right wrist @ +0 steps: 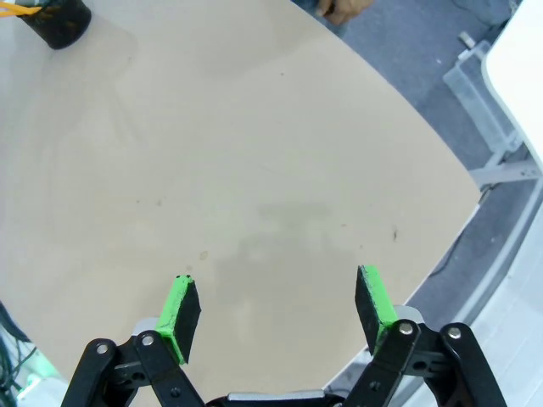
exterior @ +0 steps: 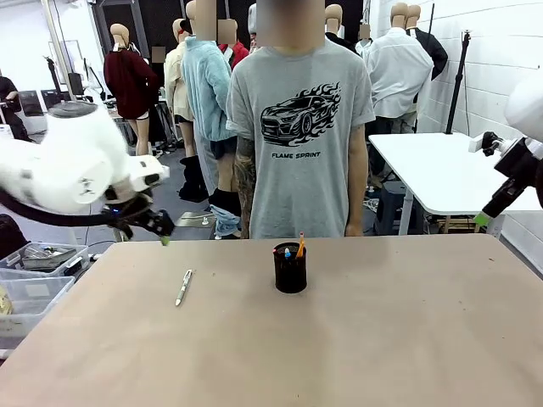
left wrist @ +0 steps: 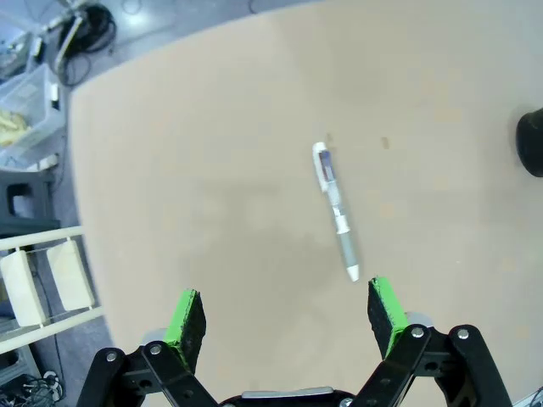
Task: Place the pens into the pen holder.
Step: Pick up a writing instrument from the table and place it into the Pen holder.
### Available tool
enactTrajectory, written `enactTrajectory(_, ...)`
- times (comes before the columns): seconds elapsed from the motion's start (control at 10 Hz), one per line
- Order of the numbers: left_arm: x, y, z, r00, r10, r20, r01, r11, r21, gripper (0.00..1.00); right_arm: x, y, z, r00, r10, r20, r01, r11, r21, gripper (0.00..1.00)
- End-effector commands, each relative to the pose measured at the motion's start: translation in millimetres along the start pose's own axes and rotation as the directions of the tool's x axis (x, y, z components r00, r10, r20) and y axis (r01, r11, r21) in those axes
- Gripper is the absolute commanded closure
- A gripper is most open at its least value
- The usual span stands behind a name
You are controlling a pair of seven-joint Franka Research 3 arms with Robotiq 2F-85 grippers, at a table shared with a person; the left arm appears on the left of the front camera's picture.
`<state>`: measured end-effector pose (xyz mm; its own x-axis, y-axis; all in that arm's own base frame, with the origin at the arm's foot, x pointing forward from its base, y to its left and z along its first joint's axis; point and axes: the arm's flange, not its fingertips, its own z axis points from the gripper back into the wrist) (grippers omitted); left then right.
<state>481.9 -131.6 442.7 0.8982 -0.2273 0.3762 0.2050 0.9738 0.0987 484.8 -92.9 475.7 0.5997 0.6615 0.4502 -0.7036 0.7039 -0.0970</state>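
Note:
A silvery-white pen point(exterior: 183, 287) lies flat on the tan table, left of centre; the left wrist view has this pen point(left wrist: 336, 209) a short way beyond my fingertips. The black mesh pen holder point(exterior: 290, 267) stands at the table's middle with an orange-yellow pencil point(exterior: 300, 245) and a blue-tipped pen point(exterior: 287, 252) upright in it. The pen holder's edge point(left wrist: 531, 142) sits at the right border of the left wrist view, and the pen holder point(right wrist: 56, 20) is at the top left of the right wrist view. My left gripper point(left wrist: 286, 315) hovers open above the table's far left, empty. My right gripper point(right wrist: 276, 307) hangs open and empty near the table's right corner.
A person in a grey T-shirt point(exterior: 299, 140) stands at the far edge behind the holder. Clear plastic bins point(exterior: 30, 275) sit off the table's left side. A white table point(exterior: 445, 170) stands at the back right. The table edge point(right wrist: 441, 161) runs down the right side of the right wrist view.

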Motion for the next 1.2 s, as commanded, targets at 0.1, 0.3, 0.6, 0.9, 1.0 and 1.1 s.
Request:
enactTrajectory(0.1,37,-4,-49,0.993,0.062,-0.105,-0.072,0.993,-0.094,0.0,-3,-1,-1,1.0,0.015,0.017,-0.015,1.0,0.001,0.08)
enactTrajectory(0.3,35,-8,-74,0.99,0.119,-0.08,-0.125,0.99,-0.07,0.0,-3,-1,-1,1.0,0.015,0.017,-0.015,1.0,0.001,0.08)
enactTrajectory(0.6,29,-10,-64,0.994,0.047,-0.1,-0.054,0.996,-0.074,0.0,-3,-1,-1,1.0,0.015,0.017,-0.015,1.0,0.001,0.08)
enactTrajectory(0.9,42,-20,-101,0.986,0.084,-0.143,-0.099,0.99,-0.101,0.0,-3,-1,-1,1.0,0.015,0.017,-0.015,1.0,0.001,0.08)
enactTrajectory(1.0,49,-23,-111,0.983,0.094,-0.161,-0.11,0.99,-0.093,0.0,-3,-1,-1,1.0,0.015,0.017,-0.015,1.0,0.001,0.08)
enactTrajectory(1.1,54,-28,-121,0.977,0.088,-0.195,-0.109,0.989,-0.099,0.0,-3,-1,-1,1.0,0.015,0.017,-0.015,1.0,0.001,0.08)
